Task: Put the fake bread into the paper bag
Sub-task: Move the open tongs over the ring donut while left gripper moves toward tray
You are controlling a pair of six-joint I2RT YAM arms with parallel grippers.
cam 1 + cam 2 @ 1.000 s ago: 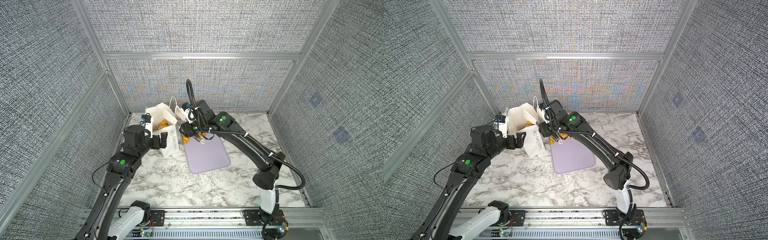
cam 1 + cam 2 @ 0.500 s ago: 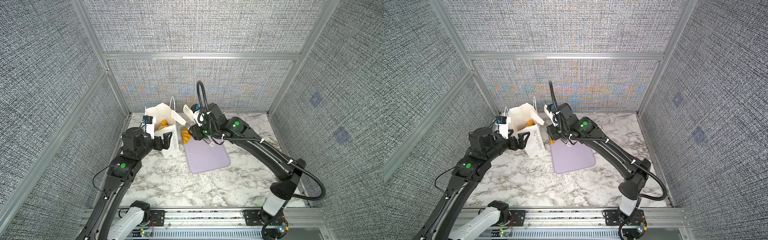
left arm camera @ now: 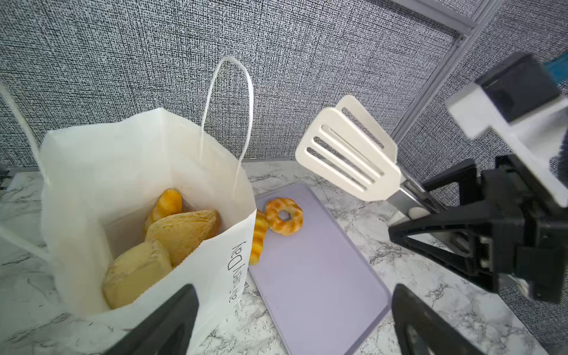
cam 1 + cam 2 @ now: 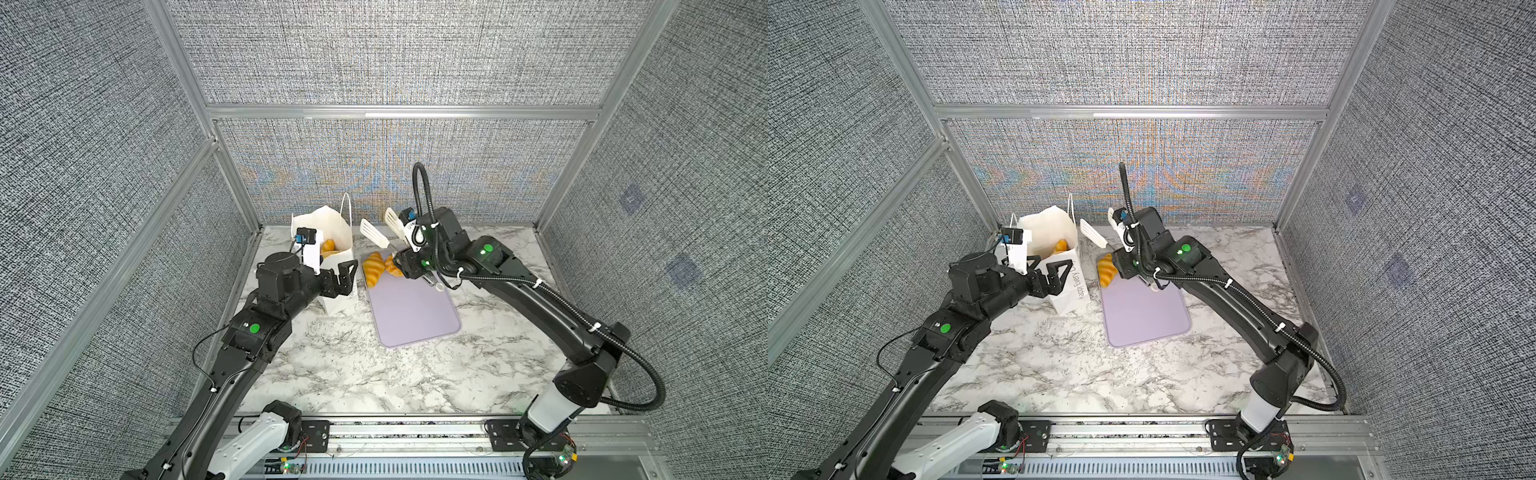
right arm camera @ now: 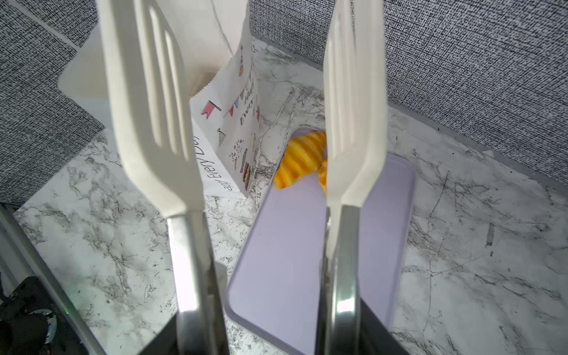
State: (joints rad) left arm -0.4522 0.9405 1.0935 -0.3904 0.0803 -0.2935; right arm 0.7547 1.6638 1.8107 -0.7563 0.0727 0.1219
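Observation:
The white paper bag (image 3: 123, 159) stands open at the back left, seen in both top views (image 4: 332, 232) (image 4: 1054, 232). Several pieces of fake bread (image 3: 181, 230) lie inside it. A striped croissant (image 5: 301, 158) (image 4: 374, 268) and a ring-shaped piece (image 3: 284, 216) lie on the far end of the lavender tray (image 4: 411, 316). My right gripper (image 5: 267, 332) (image 4: 409, 253) is part open, holding white-tipped tongs (image 3: 347, 153). Their blades stand apart, empty, above these two pieces. My left gripper (image 3: 292, 295) (image 4: 347, 278) is open at the bag's near corner.
The tray (image 4: 1142, 316) lies right beside the bag on the marble table (image 4: 353, 374). Grey fabric walls with aluminium posts (image 4: 232, 174) close in the back and both sides. The bag's string handle (image 3: 227, 101) stands up at its mouth.
My right arm has swung the empty tongs rightwards, away from the bag's mouth, to over the tray's far end. The left gripper stays open by the bag.

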